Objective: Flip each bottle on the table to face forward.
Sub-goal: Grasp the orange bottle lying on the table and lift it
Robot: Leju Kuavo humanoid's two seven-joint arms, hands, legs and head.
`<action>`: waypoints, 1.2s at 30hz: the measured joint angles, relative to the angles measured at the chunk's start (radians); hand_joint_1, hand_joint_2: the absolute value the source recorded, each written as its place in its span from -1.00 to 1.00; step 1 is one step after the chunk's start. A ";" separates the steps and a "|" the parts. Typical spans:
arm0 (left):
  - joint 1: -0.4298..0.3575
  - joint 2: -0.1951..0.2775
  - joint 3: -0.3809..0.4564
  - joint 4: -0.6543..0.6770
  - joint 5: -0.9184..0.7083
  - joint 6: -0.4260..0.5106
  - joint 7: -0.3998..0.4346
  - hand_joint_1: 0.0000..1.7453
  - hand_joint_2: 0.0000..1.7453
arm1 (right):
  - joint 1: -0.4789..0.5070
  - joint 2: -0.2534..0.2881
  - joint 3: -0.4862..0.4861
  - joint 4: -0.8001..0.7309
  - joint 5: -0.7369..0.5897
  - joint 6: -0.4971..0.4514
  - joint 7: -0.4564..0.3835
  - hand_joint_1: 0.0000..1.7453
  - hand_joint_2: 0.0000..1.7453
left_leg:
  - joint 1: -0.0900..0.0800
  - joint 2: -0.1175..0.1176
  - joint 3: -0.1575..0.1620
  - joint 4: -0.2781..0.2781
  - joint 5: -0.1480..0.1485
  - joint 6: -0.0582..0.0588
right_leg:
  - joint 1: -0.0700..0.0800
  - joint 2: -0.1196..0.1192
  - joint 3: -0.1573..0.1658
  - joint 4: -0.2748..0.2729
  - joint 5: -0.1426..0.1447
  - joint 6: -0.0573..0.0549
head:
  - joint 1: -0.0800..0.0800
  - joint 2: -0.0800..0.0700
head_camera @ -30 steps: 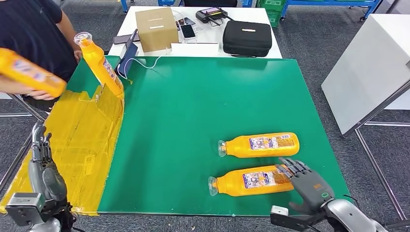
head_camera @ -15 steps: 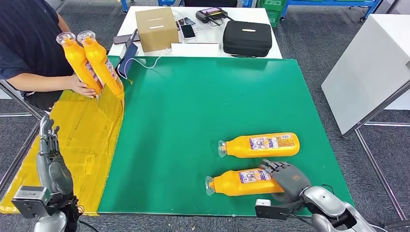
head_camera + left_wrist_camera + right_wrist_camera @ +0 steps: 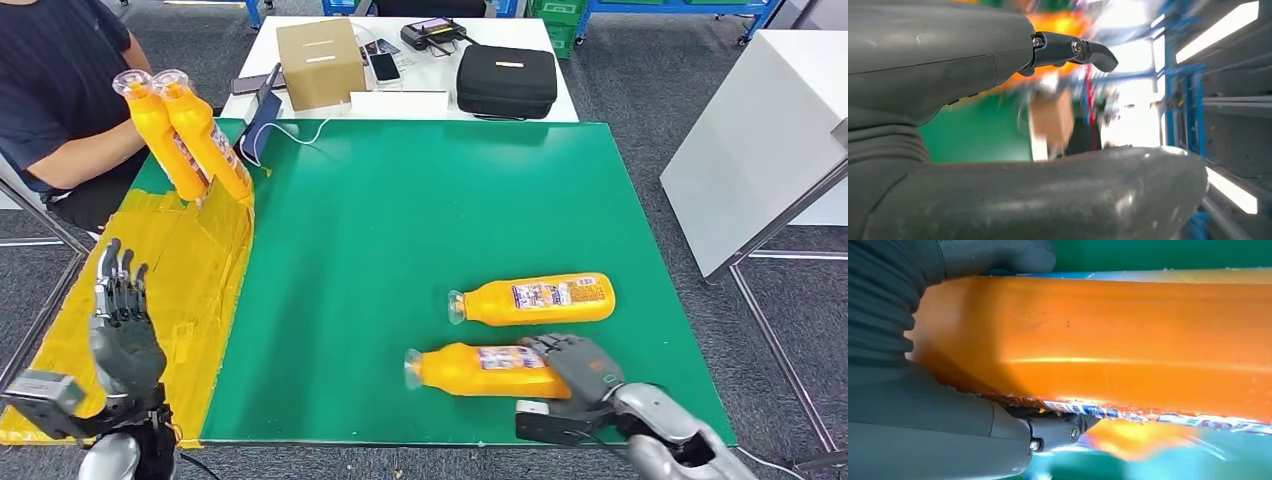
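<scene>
- The green mat (image 3: 420, 200) is smooth and flat; crinkled yellow sheeting (image 3: 170, 290) covers its left side.
- My right hand (image 3: 575, 365) grips the near bottle (image 3: 480, 370) at its base, hiding that end; it lies on its side at the near right, glossy orange plastic.
- The far bottle (image 3: 535, 300) lies just beyond it.
- My left hand (image 3: 120, 325) is raised, fingers spread, empty; its wrist view is blurred.

orange bottles (image 3: 490, 369), green mat (image 3: 420, 210), yellow sheet (image 3: 170, 290), black case (image 3: 507, 80), brown box (image 3: 320, 62)
</scene>
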 joint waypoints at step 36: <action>0.123 -0.053 -0.246 -0.027 0.269 -0.246 0.180 -1.00 1.00 | -0.110 0.508 -0.082 -0.122 -0.287 -0.146 -0.045 1.00 1.00 | -0.001 -0.002 -0.007 0.000 0.002 0.000 | -0.002 -0.001 -0.007 0.003 0.000 0.000 | 0.000 0.000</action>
